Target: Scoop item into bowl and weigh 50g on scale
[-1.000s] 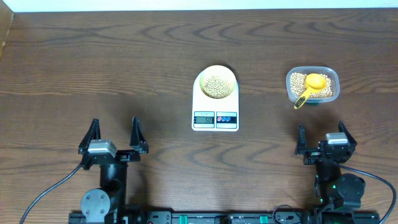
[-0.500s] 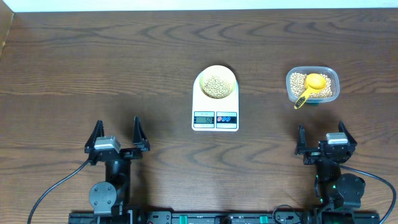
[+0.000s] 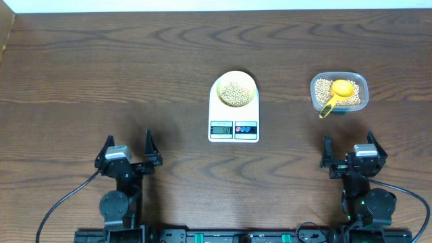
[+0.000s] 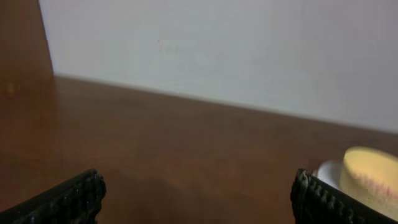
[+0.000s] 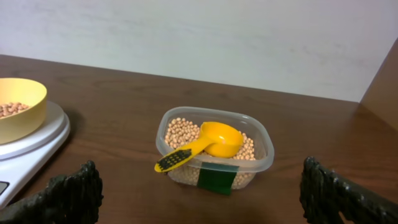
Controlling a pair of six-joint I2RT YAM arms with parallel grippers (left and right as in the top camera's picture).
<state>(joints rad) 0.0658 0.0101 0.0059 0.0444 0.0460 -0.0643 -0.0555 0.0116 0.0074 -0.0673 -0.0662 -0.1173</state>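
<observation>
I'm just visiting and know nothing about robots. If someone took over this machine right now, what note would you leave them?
Left tool: open, holding nothing.
Right tool: open, holding nothing.
The bowl sits on the scale with beans in it. The yellow scoop lies in the clear tub with more of them.
Done, apparently: the scooping.
Left: the display is too small to read, so check it shows 50 g and adjust if off.

Bare table (image 3: 135, 81) lies left of the scale (image 3: 233, 115); a clear gap separates scale from bean tub (image 3: 339, 92).
</observation>
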